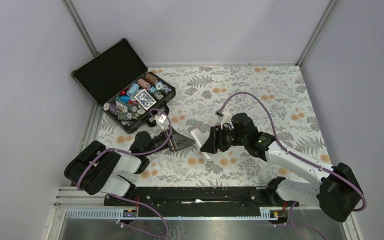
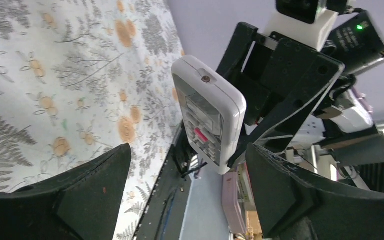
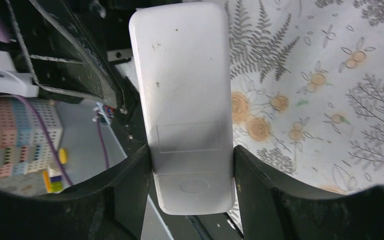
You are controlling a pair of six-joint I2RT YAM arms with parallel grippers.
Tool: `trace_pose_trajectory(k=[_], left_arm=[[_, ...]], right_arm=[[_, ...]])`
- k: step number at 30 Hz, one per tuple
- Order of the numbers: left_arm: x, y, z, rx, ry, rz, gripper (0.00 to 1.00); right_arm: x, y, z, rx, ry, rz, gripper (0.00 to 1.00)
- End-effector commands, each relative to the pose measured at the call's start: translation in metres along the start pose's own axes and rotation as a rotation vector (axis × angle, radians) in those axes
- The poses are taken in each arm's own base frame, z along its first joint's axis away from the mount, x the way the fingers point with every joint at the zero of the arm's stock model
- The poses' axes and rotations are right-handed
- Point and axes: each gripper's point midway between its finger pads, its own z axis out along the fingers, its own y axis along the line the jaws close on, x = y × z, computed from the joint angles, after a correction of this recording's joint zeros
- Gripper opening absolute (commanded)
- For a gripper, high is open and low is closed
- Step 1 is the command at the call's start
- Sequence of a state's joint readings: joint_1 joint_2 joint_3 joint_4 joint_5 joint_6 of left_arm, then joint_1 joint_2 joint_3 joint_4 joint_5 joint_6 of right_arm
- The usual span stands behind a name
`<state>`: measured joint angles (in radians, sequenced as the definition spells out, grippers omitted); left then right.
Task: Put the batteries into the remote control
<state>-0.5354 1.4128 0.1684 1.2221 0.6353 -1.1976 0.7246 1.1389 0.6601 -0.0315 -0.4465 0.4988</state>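
The right gripper (image 3: 190,167) is clamped on the sides of the remote control (image 3: 187,95), held above the floral table (image 1: 260,100) with its plain back to the wrist camera. The left gripper (image 2: 187,160) is spread wide and empty, just beside the remote control.

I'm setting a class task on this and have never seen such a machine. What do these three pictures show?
Two robot arms work over a table with a floral cloth. One picture looks down from above; the other two come from cameras on each wrist. The right gripper clamps a white remote control, plain back toward its camera. The left gripper is open and empty, facing the buttons. An open case of thread spools lies far left. I see no batteries.
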Motion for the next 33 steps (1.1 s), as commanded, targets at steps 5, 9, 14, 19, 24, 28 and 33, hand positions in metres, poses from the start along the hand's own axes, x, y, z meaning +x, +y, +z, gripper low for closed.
trace_pose_trajectory(k=[5, 9, 14, 19, 24, 28, 33], left_arm=[[-0.011, -0.071, -0.009, 0.258, -0.020, 0.144, 0.89], [-0.012, -0.077, -0.008, 0.273, -0.015, 0.147, 0.89], [-0.014, -0.081, -0.009, 0.286, -0.021, 0.156, 0.89], [-0.015, -0.085, -0.009, 0.295, -0.027, 0.160, 0.89], [-0.016, -0.090, -0.009, 0.309, -0.021, 0.163, 0.83], [-0.017, -0.092, -0.009, 0.313, -0.017, 0.157, 0.75], [-0.016, -0.093, -0.007, 0.316, -0.008, 0.150, 0.63]], right_arm=[[-0.025, 0.050, -0.013, -0.264, -0.087, 0.077, 0.17], [-0.025, 0.068, -0.016, -0.385, -0.086, 0.130, 0.17], [-0.026, 0.081, -0.021, -0.480, -0.089, 0.168, 0.16], [-0.025, 0.086, -0.024, -0.534, -0.096, 0.197, 0.15], [-0.021, 0.084, -0.021, -0.549, -0.094, 0.218, 0.14], [-0.020, 0.081, -0.017, -0.547, -0.089, 0.228, 0.13], [-0.020, 0.079, -0.014, -0.547, -0.089, 0.228, 0.13]])
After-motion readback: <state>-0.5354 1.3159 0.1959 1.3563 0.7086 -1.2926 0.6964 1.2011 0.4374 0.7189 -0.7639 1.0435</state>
